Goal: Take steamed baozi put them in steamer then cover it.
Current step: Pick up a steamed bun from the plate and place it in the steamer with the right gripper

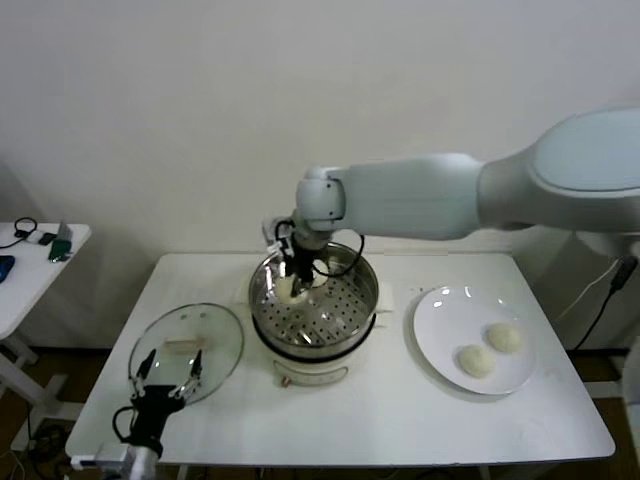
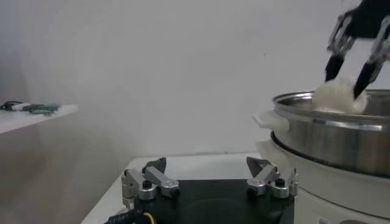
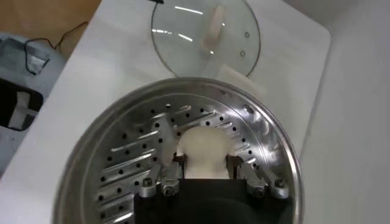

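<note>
The steamer [image 1: 352, 318] stands mid-table, a baozi on its perforated tray. My right gripper [image 1: 299, 272] reaches into it from above, shut on another steamed baozi [image 1: 288, 291] held at about rim height over the tray's far left part. In the right wrist view the fingers [image 3: 174, 165] press both sides of that baozi [image 3: 204, 146]. Two more baozi [image 1: 476, 361] [image 1: 504, 337] lie on the white plate [image 1: 440, 310]. The cover [image 1: 215, 335] lies flat on the table left of the steamer. My left gripper [image 1: 166, 385] is open and empty, well above the table by the cover's near edge.
A small side table [image 1: 30, 262] with cables and small items stands at the far left. The left wrist view shows the steamer's side [image 2: 341, 137], the right gripper [image 2: 356, 58] and its baozi [image 2: 334, 97] above the rim. The wall is close behind the table.
</note>
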Motion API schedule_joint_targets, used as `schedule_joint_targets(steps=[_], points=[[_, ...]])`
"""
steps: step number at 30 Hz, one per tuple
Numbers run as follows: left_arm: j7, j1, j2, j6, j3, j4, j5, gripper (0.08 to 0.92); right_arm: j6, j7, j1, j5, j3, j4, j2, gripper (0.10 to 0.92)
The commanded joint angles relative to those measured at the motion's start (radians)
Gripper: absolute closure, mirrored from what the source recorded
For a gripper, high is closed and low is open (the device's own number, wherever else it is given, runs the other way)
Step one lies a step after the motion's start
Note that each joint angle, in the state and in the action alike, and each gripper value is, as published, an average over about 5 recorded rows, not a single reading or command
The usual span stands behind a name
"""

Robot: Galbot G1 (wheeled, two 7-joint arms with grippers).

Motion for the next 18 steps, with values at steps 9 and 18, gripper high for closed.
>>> schedule_joint_targets(steps=[9,18], points=[[0.001,0.001,-0.002,0.0,0.005,-0.004,0.004,0.177,0.007,0.069,-0.122,-0.052,0.018,-0.079,0.035,0.409],[0.002,0.008,-0.008,0.002,0.008,-0.018,0.016,0.177,0.062,-0.066,0.094,-0.008,0.018,0.033,-0.132,0.209]])
